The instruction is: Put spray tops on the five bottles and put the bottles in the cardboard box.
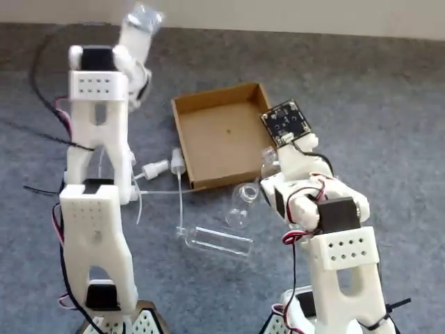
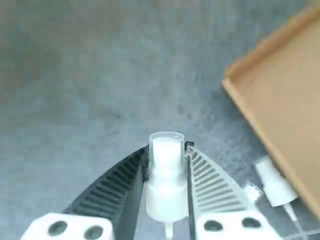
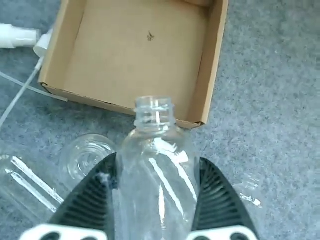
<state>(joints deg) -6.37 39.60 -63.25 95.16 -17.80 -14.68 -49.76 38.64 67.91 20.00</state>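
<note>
Your left gripper (image 2: 166, 150) is clamped on a white spray top (image 2: 165, 185), pinned upright between the two black fingers above the grey carpet (image 2: 90, 75), well apart from any bottle. Your right gripper (image 3: 156, 167) is closed around the body of a clear plastic bottle (image 3: 154, 140). Its threaded neck is open and points towards the cardboard box (image 3: 210, 65), and the bottle sits just outside the box's near wall. From the high view the box (image 1: 182, 142) lies between your two arms, its floor showing plain brown card with one small dark speck. No bottle lies in it. Two loose spray tops (image 1: 167, 165) rest on the carpet just beside the box's corner on the left arm's side, their thin dip tubes trailing towards the arms' bases. A second clear bottle (image 1: 219, 240) lies on its side on the carpet in front of the box. Another open-mouthed bottle (image 1: 243, 195) rests between it and the box, close to the bottle you are holding.
</note>
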